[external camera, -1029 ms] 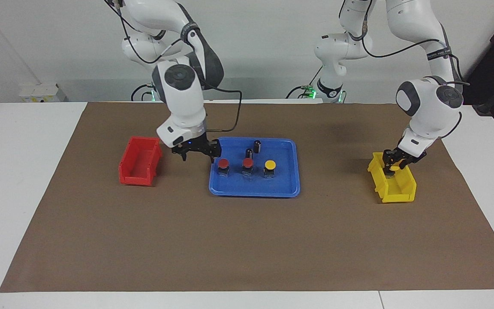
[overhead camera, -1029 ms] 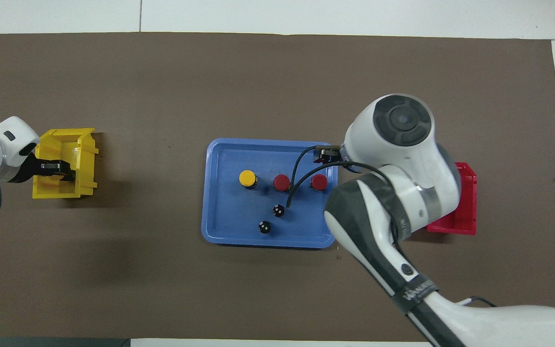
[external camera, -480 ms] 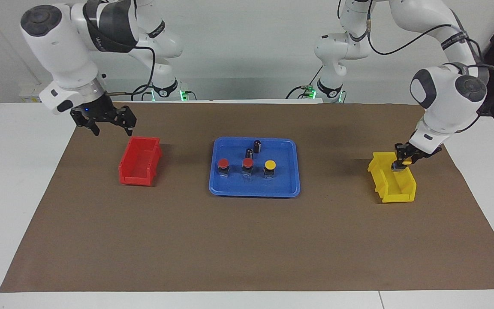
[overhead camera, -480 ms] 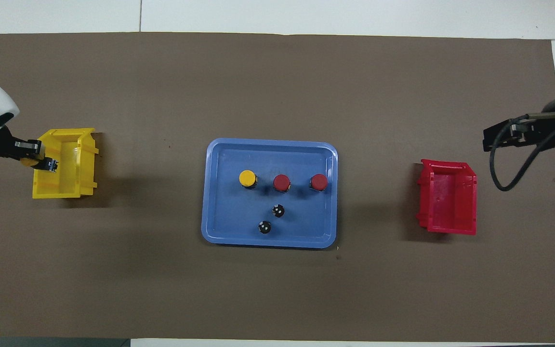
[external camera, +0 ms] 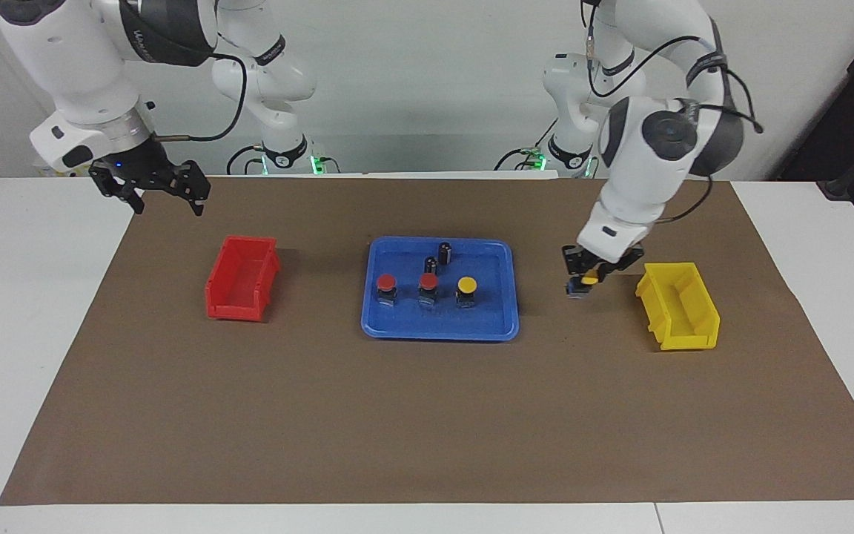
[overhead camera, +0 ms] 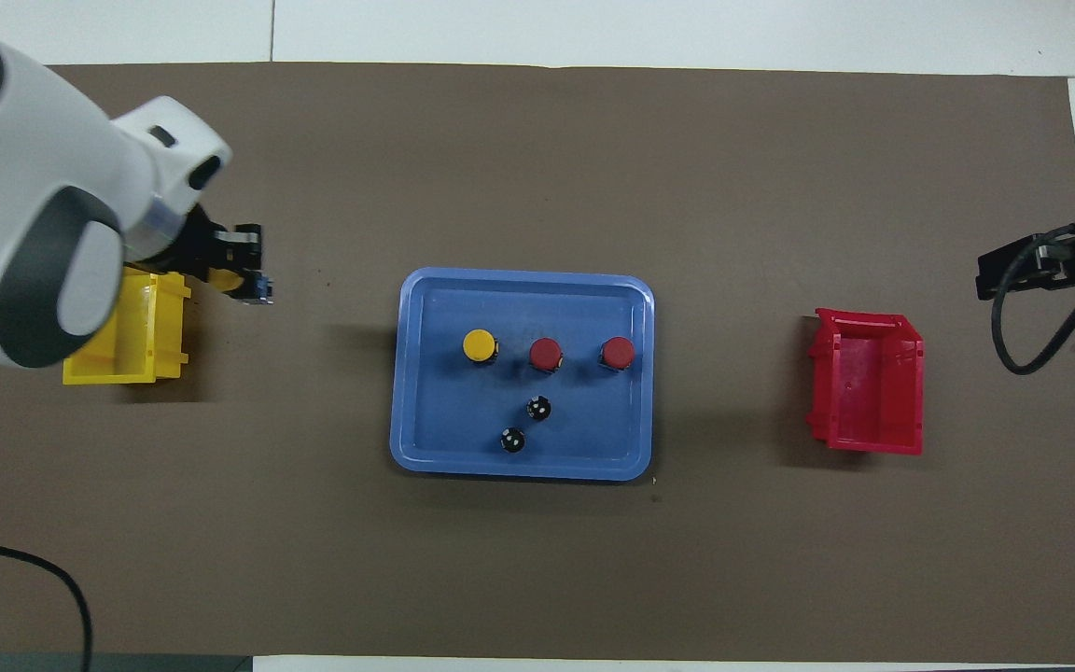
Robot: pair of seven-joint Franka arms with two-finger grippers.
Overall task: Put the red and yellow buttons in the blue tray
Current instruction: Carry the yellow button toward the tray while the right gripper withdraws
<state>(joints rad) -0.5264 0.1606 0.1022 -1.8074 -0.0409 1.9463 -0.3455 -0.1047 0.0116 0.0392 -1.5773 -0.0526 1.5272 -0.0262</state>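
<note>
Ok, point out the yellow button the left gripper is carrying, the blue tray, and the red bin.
carried yellow button (external camera: 589,281), facing view, on its yellow cap in the left gripper (external camera: 583,282).
blue tray (external camera: 439,327), facing view, on bare floor by its rim.
red bin (external camera: 236,307), facing view, on its front wall.

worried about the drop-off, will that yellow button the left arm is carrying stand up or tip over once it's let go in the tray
Probably stands: the three buttons already in the blue tray sit upright on squarish bases. Tipping is possible, since the caps look wider than the bases. The held yellow button in the left gripper looks rigid.

Facing and overhead, both high.
</note>
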